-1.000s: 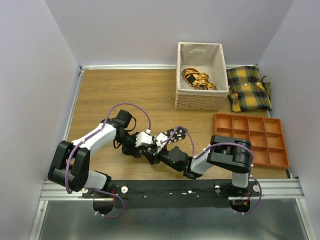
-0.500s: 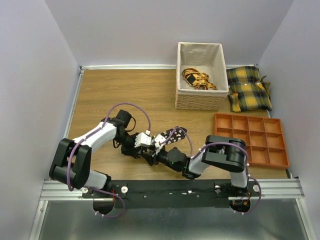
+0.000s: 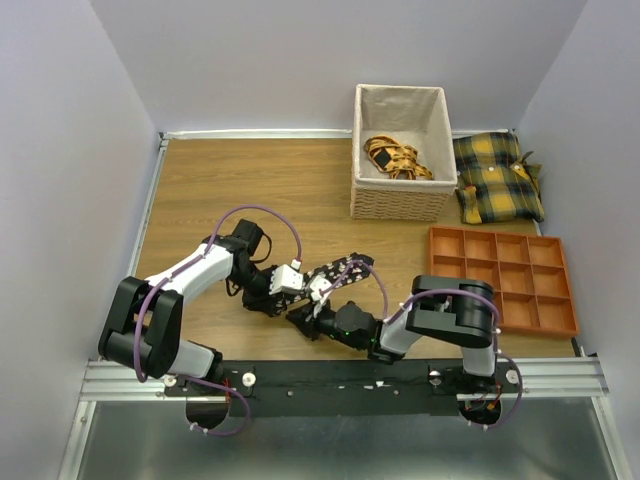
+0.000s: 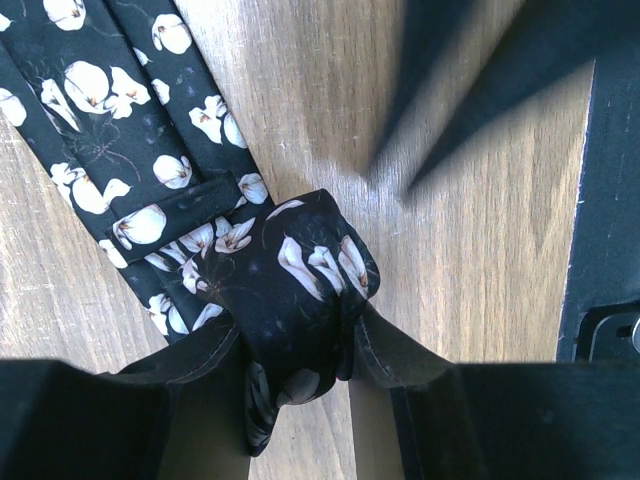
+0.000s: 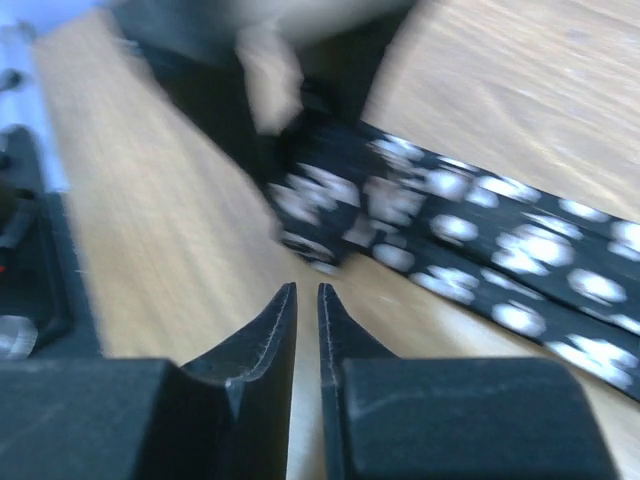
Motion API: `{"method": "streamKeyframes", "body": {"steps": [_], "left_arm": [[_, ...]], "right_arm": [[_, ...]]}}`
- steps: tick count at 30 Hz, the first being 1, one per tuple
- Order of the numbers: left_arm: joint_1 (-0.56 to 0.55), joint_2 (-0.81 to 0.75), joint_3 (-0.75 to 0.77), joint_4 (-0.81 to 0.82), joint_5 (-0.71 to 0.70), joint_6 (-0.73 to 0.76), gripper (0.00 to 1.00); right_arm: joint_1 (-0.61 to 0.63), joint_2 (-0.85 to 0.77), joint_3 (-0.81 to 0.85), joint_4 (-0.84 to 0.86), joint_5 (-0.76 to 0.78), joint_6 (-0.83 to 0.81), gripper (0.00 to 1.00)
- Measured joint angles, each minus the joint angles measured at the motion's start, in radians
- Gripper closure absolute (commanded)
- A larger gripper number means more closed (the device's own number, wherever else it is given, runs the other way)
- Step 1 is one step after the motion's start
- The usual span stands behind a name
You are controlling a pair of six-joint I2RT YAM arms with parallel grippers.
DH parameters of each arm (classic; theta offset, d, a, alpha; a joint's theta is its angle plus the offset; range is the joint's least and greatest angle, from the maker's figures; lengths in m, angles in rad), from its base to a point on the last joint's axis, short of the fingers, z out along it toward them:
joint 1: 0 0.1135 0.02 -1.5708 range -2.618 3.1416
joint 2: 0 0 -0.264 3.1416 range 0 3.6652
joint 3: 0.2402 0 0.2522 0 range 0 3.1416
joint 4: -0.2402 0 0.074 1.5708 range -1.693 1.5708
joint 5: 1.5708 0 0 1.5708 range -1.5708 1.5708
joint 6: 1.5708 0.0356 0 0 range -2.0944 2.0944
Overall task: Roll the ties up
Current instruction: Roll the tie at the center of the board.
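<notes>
We judge the black white-flowered fabric necktie (image 4: pixel 130 150) limp and slippery, best held at its coil, where our left gripper (image 4: pixel 300 365) pinches it. The strip trails toward two o'clock. The right gripper (image 5: pixel 307 300) is nearly closed and empty.

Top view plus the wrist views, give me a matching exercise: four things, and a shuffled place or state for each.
1 tie
2 basket
3 tray
4 right end effector

A shut on nothing
B holds a yellow-and-black bundle
C pinched by the left end effector
D beside the plaid cushions, nearer the arms

Pairs: 1-C, 2-B, 3-D, 4-A
</notes>
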Motion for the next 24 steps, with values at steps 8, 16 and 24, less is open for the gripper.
{"method": "streamKeyframes", "body": {"steps": [8,16,24], "left_arm": [[0.0,0.0,0.0,0.002,0.0,-0.008,0.57],[0.0,0.0,0.0,0.004,-0.001,-0.017,0.56],[0.0,0.0,-0.003,0.03,-0.021,-0.036,0.51]], "right_arm": [[0.042,0.053,0.069,0.009,0.049,0.11,0.88],[0.04,0.087,0.045,0.043,0.135,0.22,0.89],[0.04,0.132,0.089,0.042,0.151,0.272,0.91]]}}
